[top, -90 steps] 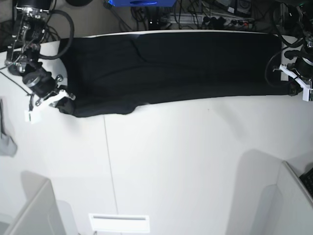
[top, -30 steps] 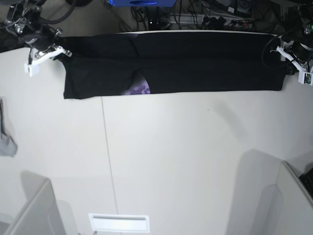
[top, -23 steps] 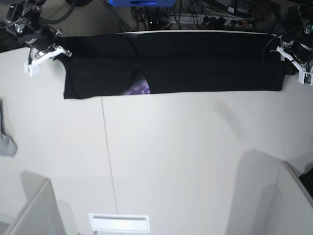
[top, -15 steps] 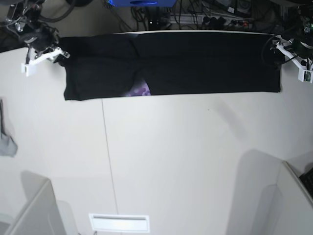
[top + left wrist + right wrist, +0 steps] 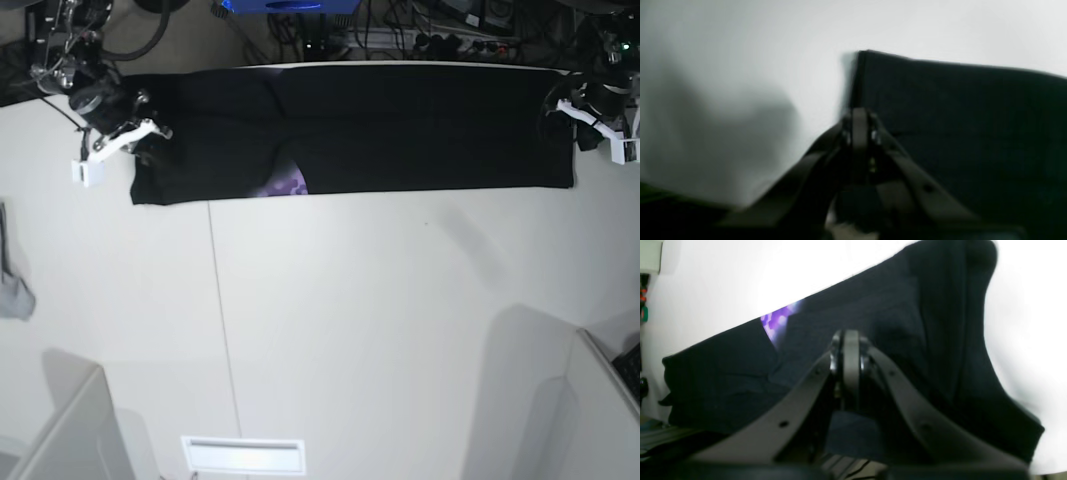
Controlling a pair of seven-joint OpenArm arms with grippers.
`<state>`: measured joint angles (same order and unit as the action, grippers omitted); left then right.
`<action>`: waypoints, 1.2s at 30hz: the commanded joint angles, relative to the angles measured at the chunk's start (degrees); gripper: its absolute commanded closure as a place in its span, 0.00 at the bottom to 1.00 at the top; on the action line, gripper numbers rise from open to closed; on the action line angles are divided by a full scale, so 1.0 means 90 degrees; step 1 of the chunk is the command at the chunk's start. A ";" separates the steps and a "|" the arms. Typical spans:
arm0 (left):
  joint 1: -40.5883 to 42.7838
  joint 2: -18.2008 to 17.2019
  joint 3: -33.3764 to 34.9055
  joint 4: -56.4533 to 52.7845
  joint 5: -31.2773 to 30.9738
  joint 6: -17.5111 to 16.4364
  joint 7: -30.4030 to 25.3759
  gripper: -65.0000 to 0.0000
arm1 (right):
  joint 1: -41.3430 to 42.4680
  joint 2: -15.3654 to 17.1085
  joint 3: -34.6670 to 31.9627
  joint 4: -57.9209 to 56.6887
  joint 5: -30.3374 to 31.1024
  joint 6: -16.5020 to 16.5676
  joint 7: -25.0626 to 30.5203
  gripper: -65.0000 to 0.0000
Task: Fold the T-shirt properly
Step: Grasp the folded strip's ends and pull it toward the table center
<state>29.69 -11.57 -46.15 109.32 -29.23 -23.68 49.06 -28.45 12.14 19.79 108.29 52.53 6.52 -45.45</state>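
As before, T-shirt (image 5: 400, 125) flat | right claw (image 5: 150, 133) moved inward

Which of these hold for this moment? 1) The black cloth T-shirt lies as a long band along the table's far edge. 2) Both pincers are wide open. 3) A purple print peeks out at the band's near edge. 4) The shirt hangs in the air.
1) True: black cloth T-shirt, white table.
2) False: left pincer and right pincer are shut.
3) True: purple print.
4) False: it lies flat.
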 commanded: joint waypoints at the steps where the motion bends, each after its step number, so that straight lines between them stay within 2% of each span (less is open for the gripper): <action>1: 0.0007 -0.0018 0.0005 0.0059 0.0020 -0.0001 -0.0132 1.00 | 0.0040 0.0072 0.0033 -0.0062 0.0058 0.0013 0.0054 1.00; 7: -0.0471 0.0207 0.0288 -0.0820 0.0567 -0.0001 -0.0162 1.00 | 0.0040 0.0101 0.0043 -0.0482 -0.0001 0.0013 0.0064 1.00; 10: -0.0579 0.0363 0.0307 -0.1192 0.0733 -0.0001 -0.0181 1.00 | 0.0147 -0.0006 0.0033 -0.0784 -0.0802 0.0013 0.0073 1.00; 13: -0.0696 0.0382 0.0307 -0.1387 0.0831 -0.0001 -0.0181 1.00 | 0.0479 -0.0358 0.0082 -0.1224 -0.1720 0.0042 0.0093 1.00; 16: -0.0891 0.0343 0.0307 -0.1680 0.0831 0.0018 -0.0181 1.00 | 0.0841 -0.0387 0.0043 -0.1703 -0.2286 0.0042 0.0337 1.00; 18: -0.1087 0.0334 0.0307 -0.1924 0.0899 0.0018 -0.0181 1.00 | 0.1075 -0.0387 0.0052 -0.1957 -0.2384 0.0042 0.0405 1.00; 27: -0.2611 0.0314 0.0307 -0.3047 0.1983 0.0018 -0.0181 1.00 | 0.2296 -0.0348 0.0082 -0.3031 -0.2404 0.0013 0.0415 1.00; 30: -0.3138 0.0304 0.0542 -0.3282 0.2335 0.0018 -0.0171 1.00 | 0.2716 -0.0338 0.0082 -0.3256 -0.2404 0.0003 0.0415 1.00; 33: -0.3353 0.0255 0.0766 -0.3155 0.2452 0.0018 -0.0162 1.00 | 0.2921 -0.0338 0.0092 -0.3129 -0.2364 0.0003 0.0405 1.00; 36: -0.3372 0.0236 0.0737 -0.2667 0.2433 0.0018 -0.0132 1.00 | 0.2882 -0.0377 0.0062 -0.2347 -0.2355 0.0003 0.0366 1.00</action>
<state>0.05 -8.34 -39.22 84.09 -6.87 -23.83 49.10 -3.70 7.94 20.27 85.89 30.22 5.78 -43.62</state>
